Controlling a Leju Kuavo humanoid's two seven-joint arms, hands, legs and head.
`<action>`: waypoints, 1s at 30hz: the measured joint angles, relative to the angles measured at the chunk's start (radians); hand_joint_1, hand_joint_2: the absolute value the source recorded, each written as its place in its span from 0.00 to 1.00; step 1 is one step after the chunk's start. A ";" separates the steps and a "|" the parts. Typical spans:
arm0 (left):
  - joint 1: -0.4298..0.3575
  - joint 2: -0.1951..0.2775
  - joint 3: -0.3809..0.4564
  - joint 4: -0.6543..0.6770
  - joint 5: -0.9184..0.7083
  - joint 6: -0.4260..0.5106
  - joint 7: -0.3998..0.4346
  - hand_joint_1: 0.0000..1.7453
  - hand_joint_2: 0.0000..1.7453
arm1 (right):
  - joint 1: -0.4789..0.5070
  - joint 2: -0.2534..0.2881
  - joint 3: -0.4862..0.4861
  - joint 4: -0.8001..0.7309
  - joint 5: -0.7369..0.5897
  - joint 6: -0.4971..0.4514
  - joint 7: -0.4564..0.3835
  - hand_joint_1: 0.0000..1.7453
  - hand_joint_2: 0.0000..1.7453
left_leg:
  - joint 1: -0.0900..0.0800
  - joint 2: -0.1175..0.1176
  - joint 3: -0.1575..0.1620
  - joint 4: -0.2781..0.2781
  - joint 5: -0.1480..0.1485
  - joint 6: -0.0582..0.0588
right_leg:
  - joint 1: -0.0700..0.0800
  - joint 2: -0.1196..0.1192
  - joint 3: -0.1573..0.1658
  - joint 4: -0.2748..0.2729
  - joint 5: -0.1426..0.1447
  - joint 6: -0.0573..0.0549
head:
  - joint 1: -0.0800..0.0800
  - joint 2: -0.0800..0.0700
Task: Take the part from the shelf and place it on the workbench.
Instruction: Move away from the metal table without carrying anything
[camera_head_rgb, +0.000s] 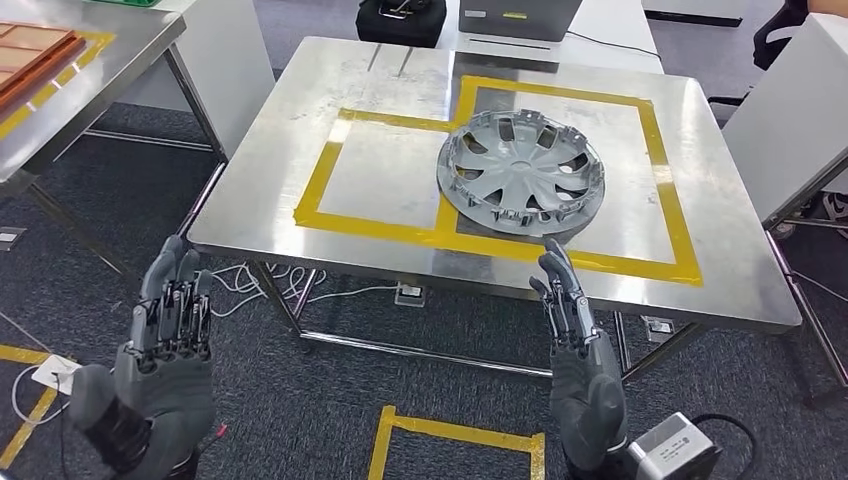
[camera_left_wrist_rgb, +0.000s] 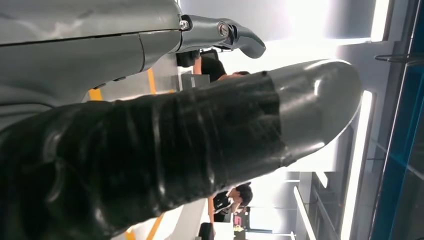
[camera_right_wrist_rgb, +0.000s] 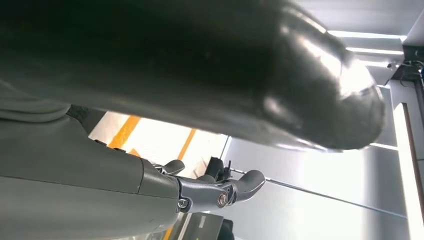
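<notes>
A silver wheel cover (camera_head_rgb: 521, 172) is lying flat on the steel bench (camera_head_rgb: 300, 215), just beyond the right hand (camera_head_rgb: 580, 355). Both it and the left hand (camera_head_rgb: 165, 345) are hanging below the bench edge, fingers straight, holding nothing.

- One silver wheel cover (camera_head_rgb: 521, 172), lying flat on the worktop.
- One steel worktop (camera_head_rgb: 300, 215) in the middle; a second steel worktop (camera_head_rgb: 90, 100) off to the left, so two.
- Two yellow tape rectangles on the middle worktop, side by side: the smaller one (camera_head_rgb: 322, 170) and the larger one (camera_head_rgb: 668, 190).
- One more yellow tape square (camera_head_rgb: 385, 432) on the floor in front of it.
- Two robot hands: the left hand (camera_head_rgb: 170, 330) and the right hand (camera_head_rgb: 575, 335), both empty with fingers straight.
- One black bag (camera_head_rgb: 400, 20) at the far edge.
- Two people in dark tops, seen past the left thumb: one (camera_left_wrist_rgb: 212, 65), another (camera_left_wrist_rgb: 232, 197).
</notes>
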 joint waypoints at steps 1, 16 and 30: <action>-0.002 -0.001 0.000 0.000 0.001 -0.002 0.000 0.00 0.00 | 0.001 0.000 0.000 0.000 0.002 -0.002 0.000 0.00 0.00 | -0.002 0.003 0.015 -0.026 0.001 0.007 | 0.001 -0.002 -0.006 0.008 0.000 0.006 | 0.001 0.000; -0.018 -0.014 0.000 0.006 0.031 -0.041 -0.004 0.00 0.00 | 0.025 -0.006 0.000 -0.011 0.025 -0.031 0.015 0.00 0.00 | -0.007 -0.060 -0.051 -0.035 0.074 0.044 | 0.003 0.062 0.040 0.021 -0.063 0.002 | 0.046 0.000; -0.026 -0.018 0.001 0.021 0.035 -0.047 -0.007 0.00 0.00 | 0.034 -0.010 0.000 -0.019 0.029 -0.052 0.022 0.00 0.00 | -0.001 -0.014 -0.008 0.016 -0.010 0.004 | 0.002 0.017 -0.004 -0.004 0.007 -0.004 | 0.005 0.000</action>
